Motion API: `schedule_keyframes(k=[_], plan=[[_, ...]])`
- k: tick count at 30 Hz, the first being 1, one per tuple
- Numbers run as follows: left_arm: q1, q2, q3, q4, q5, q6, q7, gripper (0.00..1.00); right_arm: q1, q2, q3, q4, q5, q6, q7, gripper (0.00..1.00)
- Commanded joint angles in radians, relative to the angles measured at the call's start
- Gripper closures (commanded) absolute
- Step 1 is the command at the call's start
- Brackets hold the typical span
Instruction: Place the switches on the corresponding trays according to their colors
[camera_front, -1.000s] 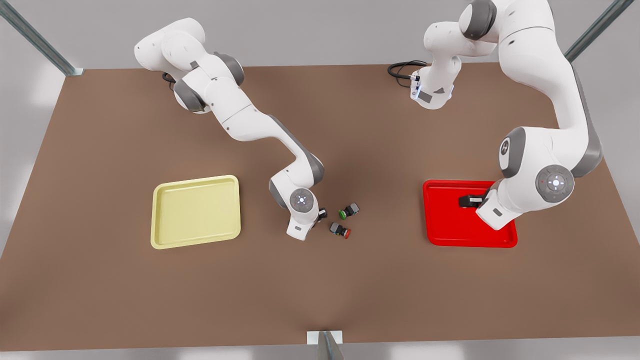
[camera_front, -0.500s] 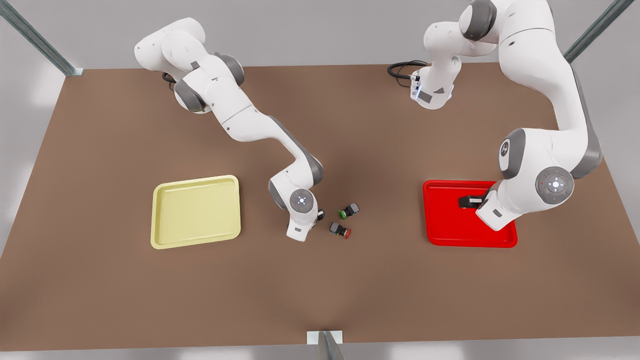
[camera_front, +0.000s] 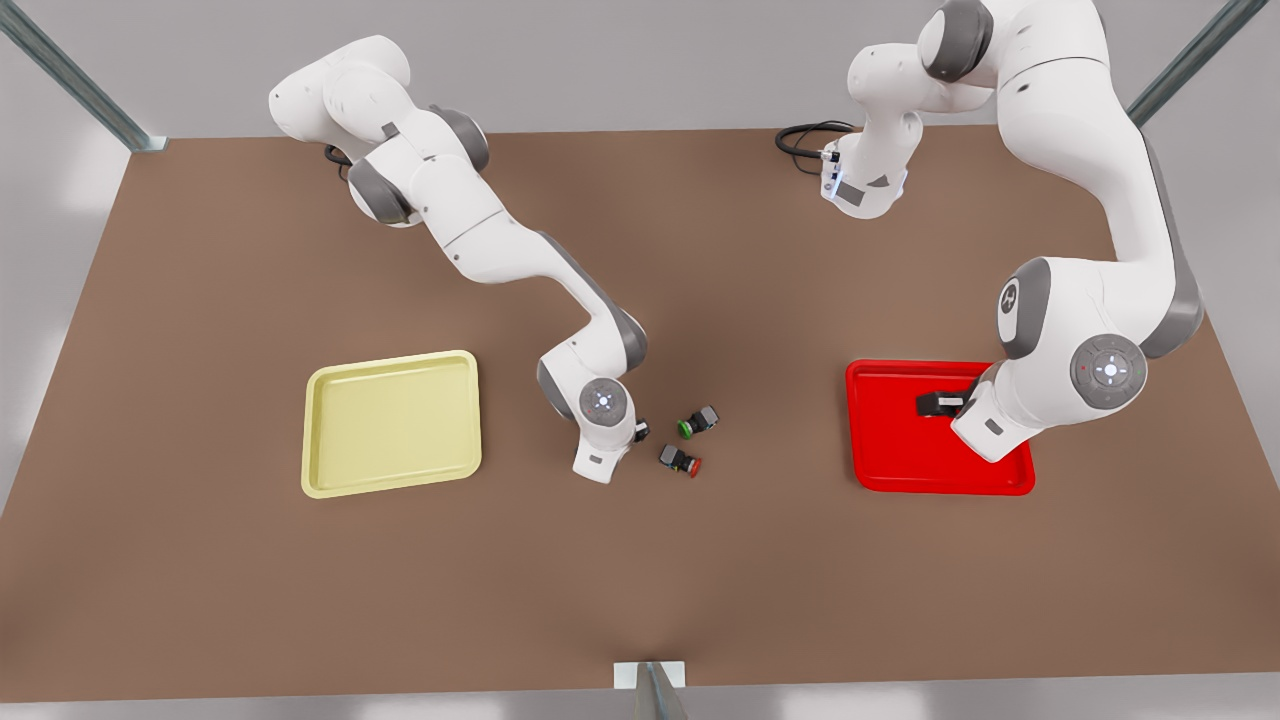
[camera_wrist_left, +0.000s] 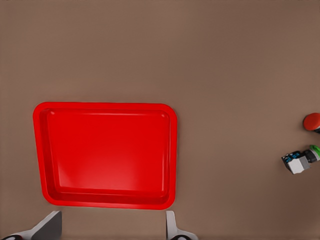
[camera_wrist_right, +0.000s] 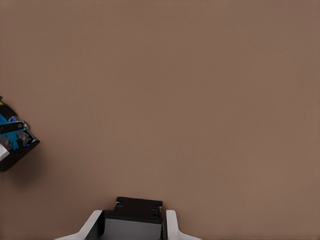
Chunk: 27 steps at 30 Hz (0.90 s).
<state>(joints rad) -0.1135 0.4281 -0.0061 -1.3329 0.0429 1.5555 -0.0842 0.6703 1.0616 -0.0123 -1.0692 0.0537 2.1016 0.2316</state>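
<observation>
My left claw (camera_front: 935, 403) hangs over the red tray (camera_front: 900, 455) at the front view's right, fingers (camera_wrist_left: 50, 227) spread wide with nothing between them. From my left wrist, the bright red tray (camera_wrist_left: 105, 150) lies flat on the brown worktop (camera_wrist_left: 225, 60) with its bed bare. Well off to one side of it are the red-capped switch (camera_wrist_left: 312, 121) and the green-capped switch (camera_wrist_left: 301, 161). My right claw (camera_front: 640, 432) is down at the middle of the worktop (camera_front: 640, 580), between the two trays. Its fingers (camera_wrist_right: 170, 225) are pinched on a dark-bodied switch (camera_wrist_right: 134, 207) whose cap colour I cannot tell. Another small dark part with blue bits (camera_wrist_right: 12, 142) lies on the worktop near my right claw (camera_wrist_right: 133, 220), and I cannot tell which switch it is. In the front view the green-capped switch (camera_front: 697, 423) and the red-capped switch (camera_front: 682, 461) lie on their sides just beside that claw, near each other but apart, neither on a tray. The pale yellow tray (camera_front: 392, 424) sits at the front view's left, well apart from the red tray, and nothing lies in it.
</observation>
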Motion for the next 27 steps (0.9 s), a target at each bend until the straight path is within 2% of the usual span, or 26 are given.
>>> schedule_keyframes(k=[1, 16, 21, 24, 27], plan=[[0.000, 0.000, 0.000, 0.001, 0.000, 0.000, 0.000, 0.00, 0.000, 0.000, 0.000, 0.000, 0.000, 0.000, 0.000, 0.44], [0.002, 0.000, 0.000, 0.001, 0.000, 0.002, 0.003, 0.00, -0.003, -0.005, -0.002, 0.000, 0.002, -0.002, -0.014, 0.47], [0.002, 0.000, 0.000, 0.001, 0.000, 0.002, 0.003, 0.00, -0.015, -0.051, 0.002, -0.018, 0.008, -0.003, -0.012, 0.47], [0.000, 0.000, 0.000, 0.001, 0.000, 0.000, 0.001, 0.00, -0.054, -0.120, 0.012, -0.106, 0.000, -0.002, -0.025, 0.47], [-0.006, -0.002, -0.005, 0.001, -0.037, -0.003, -0.052, 0.00, -0.112, -0.249, 0.035, -0.290, -0.003, 0.032, -0.094, 0.47]])
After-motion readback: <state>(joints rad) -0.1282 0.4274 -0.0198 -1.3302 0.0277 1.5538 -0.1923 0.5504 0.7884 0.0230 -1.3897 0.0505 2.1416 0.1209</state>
